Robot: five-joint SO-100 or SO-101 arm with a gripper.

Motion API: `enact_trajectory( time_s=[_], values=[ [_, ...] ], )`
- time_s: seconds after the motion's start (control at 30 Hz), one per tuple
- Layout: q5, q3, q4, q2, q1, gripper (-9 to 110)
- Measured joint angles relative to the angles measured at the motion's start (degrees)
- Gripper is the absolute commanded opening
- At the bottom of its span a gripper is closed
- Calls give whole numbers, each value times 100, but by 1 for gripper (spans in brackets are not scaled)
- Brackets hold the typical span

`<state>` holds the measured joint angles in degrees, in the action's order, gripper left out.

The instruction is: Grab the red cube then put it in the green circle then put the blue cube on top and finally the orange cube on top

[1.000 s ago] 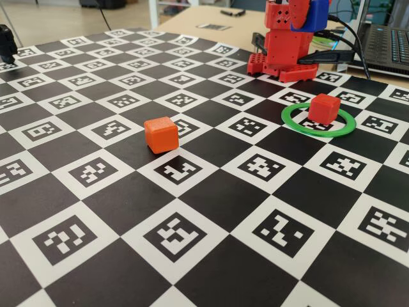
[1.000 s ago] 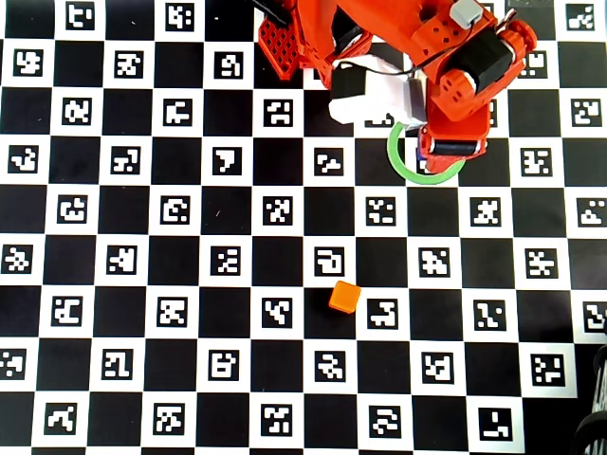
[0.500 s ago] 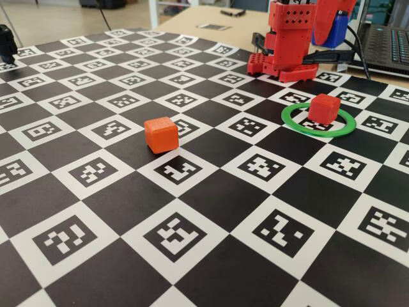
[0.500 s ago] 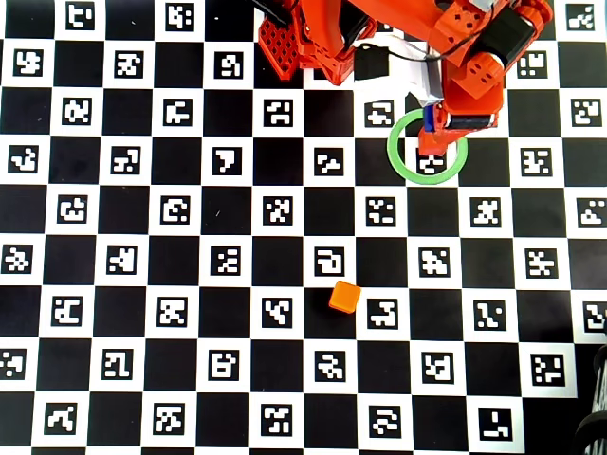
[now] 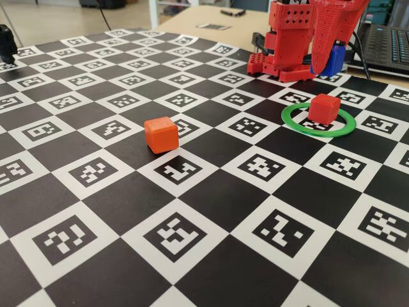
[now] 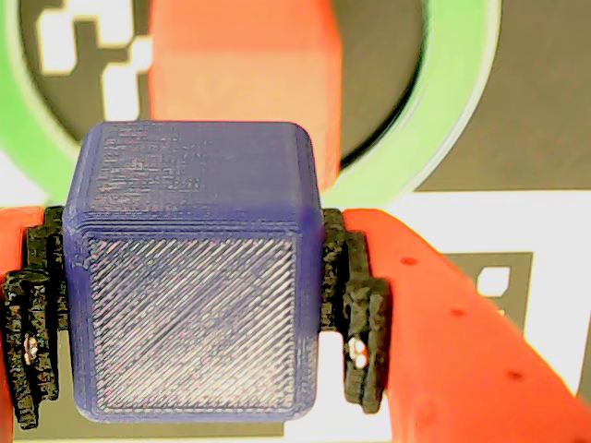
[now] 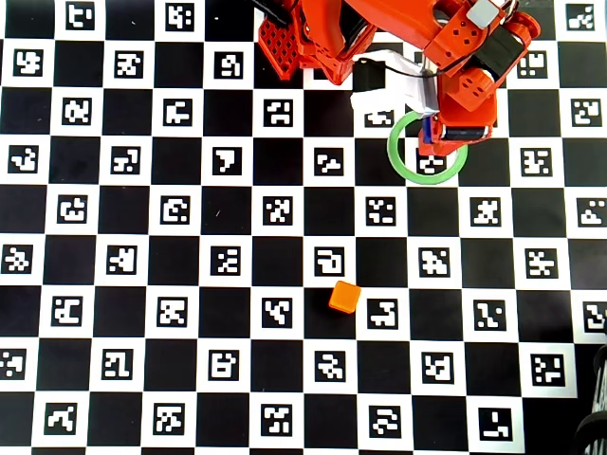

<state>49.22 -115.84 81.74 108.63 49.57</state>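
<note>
Small matte deep-blue plastic cube [image 6: 194,277] held between the two red printed fingers of the gripper [image 6: 185,318], whose black ridged pads [image 6: 355,323] press its two opposite side faces. Cube sits square in the pinch, not tilted.

Fixed view: blue cube hangs in the air above the board, beyond the thin flat bright green plastic ring [image 5: 318,120]. Small matte red plastic cube [image 5: 324,108] rests inside that ring, toward its far side. Wrist view: the red cube lies ahead of the held one, not directly under it, though depth there is hard to judge.

Small matte bright-orange plastic cube [image 7: 343,297] sits alone on the chequered marker board [image 7: 190,284], well apart from the ring.

Handling, as a judgement: cube looks light, rigid, printed; layered faces should give the pads fair friction. Rounded edges leave little margin, so flat mid-face holds suit it. The stack offers a small landing face; release only once squarely over it.
</note>
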Motion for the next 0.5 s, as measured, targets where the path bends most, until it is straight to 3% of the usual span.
enact_trajectory(
  time_s=[0.5],
  values=[
    [466, -369, -571, -343, 536, 6]
  ],
)
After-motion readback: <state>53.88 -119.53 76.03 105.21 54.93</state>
